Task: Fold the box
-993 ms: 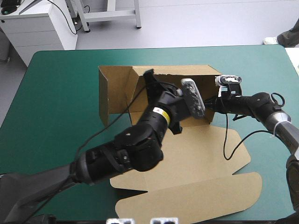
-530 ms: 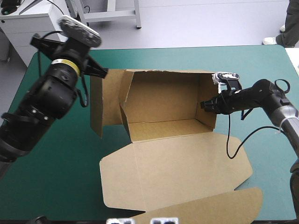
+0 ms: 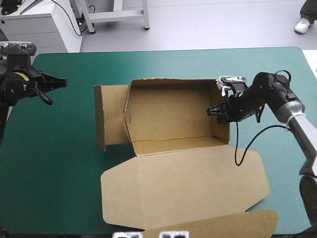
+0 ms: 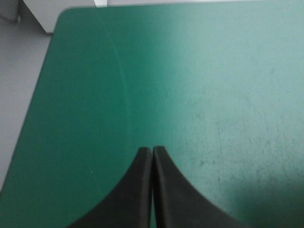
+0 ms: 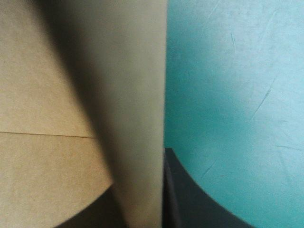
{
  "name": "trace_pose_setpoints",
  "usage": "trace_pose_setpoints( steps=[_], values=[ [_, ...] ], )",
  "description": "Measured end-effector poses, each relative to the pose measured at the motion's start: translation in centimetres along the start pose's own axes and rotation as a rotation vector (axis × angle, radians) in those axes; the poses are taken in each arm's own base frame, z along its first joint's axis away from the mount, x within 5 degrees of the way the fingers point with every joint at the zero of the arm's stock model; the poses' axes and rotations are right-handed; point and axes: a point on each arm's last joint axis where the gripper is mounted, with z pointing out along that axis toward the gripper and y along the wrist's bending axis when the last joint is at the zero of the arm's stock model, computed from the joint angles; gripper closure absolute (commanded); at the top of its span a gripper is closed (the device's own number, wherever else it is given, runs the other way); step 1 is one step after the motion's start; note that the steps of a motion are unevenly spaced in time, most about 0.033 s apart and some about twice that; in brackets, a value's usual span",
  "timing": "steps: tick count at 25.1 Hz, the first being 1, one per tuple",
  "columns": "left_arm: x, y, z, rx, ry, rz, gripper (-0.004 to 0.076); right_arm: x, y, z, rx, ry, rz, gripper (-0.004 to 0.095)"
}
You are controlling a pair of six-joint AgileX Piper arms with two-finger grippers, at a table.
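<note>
The brown box (image 3: 168, 111) stands mid-table with its back wall and right wall raised and its lid (image 3: 198, 183) flat toward the near edge. A loose side panel (image 3: 110, 116) stands upright off the box's left end. My right gripper (image 3: 214, 111) is shut on the top of the right wall (image 3: 221, 121). In the right wrist view that wall (image 5: 128, 95) runs between the black fingers (image 5: 190, 199). My left gripper (image 3: 62, 82) hovers shut over bare cover far left of the box. Its fingers (image 4: 152, 156) meet in one point, holding nothing.
Teal-green cover (image 3: 54, 158) lies bare to the left of the box. The table's far-left corner (image 4: 64, 14) shows ahead of the left gripper. The lid's front flap (image 3: 223, 225) reaches the table's near edge.
The left arm has swung from over the box out to the table's far-left side. The box has shifted slightly left. The right gripper has kept its hold on the right wall.
</note>
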Motion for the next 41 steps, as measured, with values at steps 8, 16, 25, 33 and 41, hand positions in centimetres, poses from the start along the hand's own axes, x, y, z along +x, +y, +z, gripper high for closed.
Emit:
trace_pose_setpoints(
  steps=[8, 16, 25, 33, 41],
  values=[
    [3.9, 0.4, 3.5, 0.129, 0.119, -0.043, 0.0732, -2.2, -1.1, 3.4, 0.006, 0.036, 0.073, 0.0903],
    [3.9, 0.3, 3.6, 0.139, 0.108, -0.043, 0.0732, -3.6, 0.5, 5.9, 0.055, -0.054, 0.020, 0.0590],
    [3.9, 0.3, 3.6, 0.140, 0.110, -0.043, 0.0732, -6.2, 1.8, 1.5, 0.109, -0.097, -0.040, 0.0501],
    [4.0, 0.3, 3.6, 0.142, 0.113, -0.045, 0.0732, -8.0, 3.7, -4.4, 0.107, -0.184, -0.102, 0.0504],
    [4.0, 0.3, 3.6, 0.143, 0.117, -0.045, 0.0732, -7.7, 4.0, -4.9, 0.096, -0.182, -0.103, 0.0504]
  ],
)
